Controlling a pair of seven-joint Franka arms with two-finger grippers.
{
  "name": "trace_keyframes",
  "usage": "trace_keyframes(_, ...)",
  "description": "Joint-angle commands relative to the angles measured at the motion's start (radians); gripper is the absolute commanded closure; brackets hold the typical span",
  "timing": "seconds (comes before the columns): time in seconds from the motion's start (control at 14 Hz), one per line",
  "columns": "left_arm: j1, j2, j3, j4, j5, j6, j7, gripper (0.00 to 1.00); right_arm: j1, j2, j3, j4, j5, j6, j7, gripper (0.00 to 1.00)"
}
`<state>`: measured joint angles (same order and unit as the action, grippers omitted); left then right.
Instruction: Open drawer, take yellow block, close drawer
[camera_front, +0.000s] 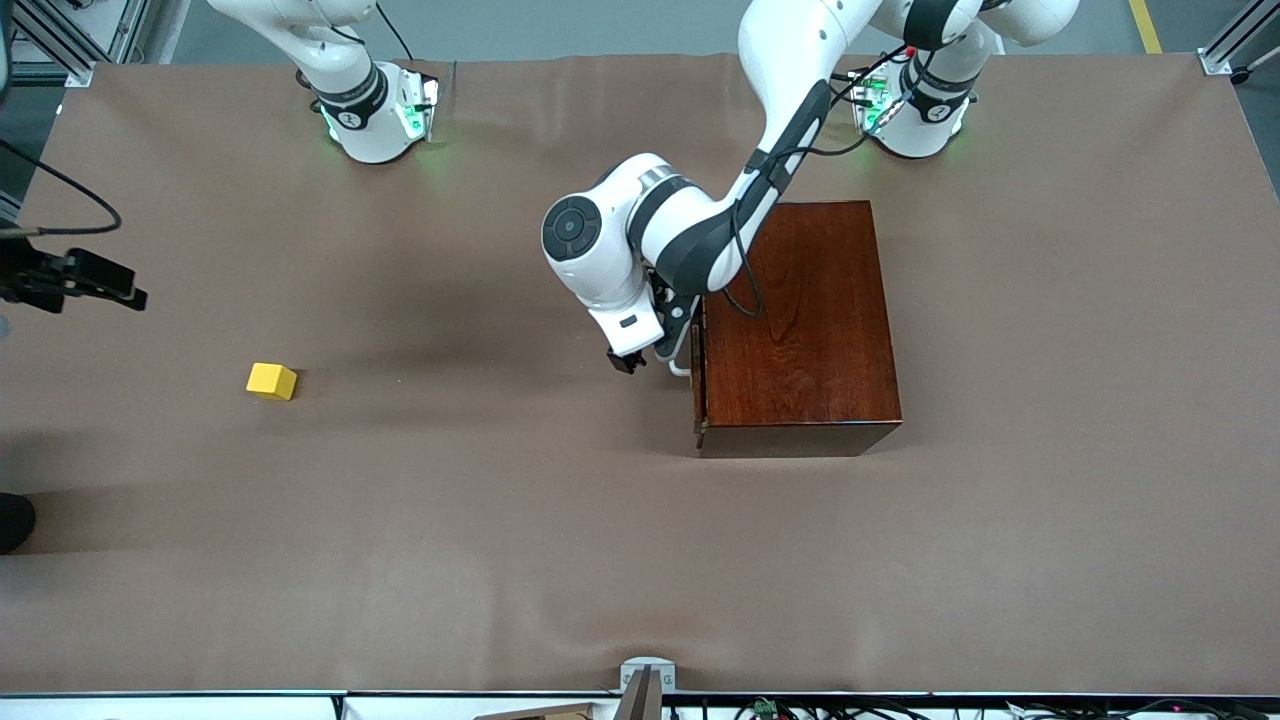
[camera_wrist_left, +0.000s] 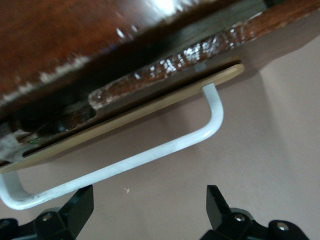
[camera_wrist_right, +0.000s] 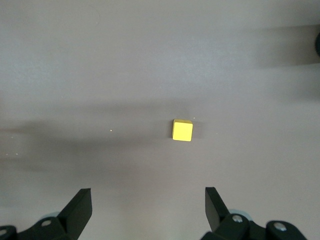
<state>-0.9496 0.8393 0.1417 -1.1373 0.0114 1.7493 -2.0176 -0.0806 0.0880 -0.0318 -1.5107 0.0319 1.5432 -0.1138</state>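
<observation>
One yellow block (camera_front: 271, 381) on bare table (camera_front: 500, 550)

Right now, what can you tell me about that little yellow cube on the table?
The yellow block is a small, bright cube with plain, smooth faces and crisp edges; its material cannot be told. It rests flat on the brown table cover, toward the right arm's end of the table, well apart from the wooden box. Nothing touches it. The right gripper hangs above with fingers open, looking down on the block, which casts a small shadow beside itself.
</observation>
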Motion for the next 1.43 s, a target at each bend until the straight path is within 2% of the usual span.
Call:
trace_keyframes(0.0, -0.009, -0.028, 0.015, -0.029, 0.033, -0.073, -0.016, 0.0, 0.044, 0.003, -0.036, 0.082, -0.021, -0.069, 0.009, 0.0)
trace_keyframes(0.14, -0.014, -0.029, 0.016, -0.027, 0.033, -0.073, -0.018, 0.0, 0.045, 0.006, -0.039, 0.131, -0.021, -0.147, 0.013, 0.0)
trace_keyframes(0.36, -0.014, -0.045, 0.018, -0.022, 0.032, -0.08, -0.018, 0.0, 0.054, -0.004, -0.045, 0.133, -0.02, -0.199, 0.013, 0.0)
trace_keyframes(0.57, -0.011, -0.081, 0.016, -0.015, 0.033, -0.062, 0.026, 0.0, 0.084, -0.05, -0.063, 0.122, -0.02, -0.198, 0.045, 0.0)
trace_keyframes(0.86, 0.012, -0.232, 0.045, -0.021, 0.035, -0.056, 0.236, 0.0, 0.09, -0.077, -0.062, 0.081, -0.027, -0.189, 0.057, 0.0)
trace_keyframes(1.0, 0.069, -0.31, 0.044, -0.028, 0.036, -0.068, 0.34, 0.0, 0.097, -0.112, -0.065, 0.029, -0.027, -0.163, 0.065, 0.0)
trace_keyframes(1.36, 0.242, -0.456, 0.041, -0.041, 0.022, -0.269, 0.718, 0.0, 0.127, -0.125, -0.094, 0.013, -0.027, -0.156, 0.065, 0.0)
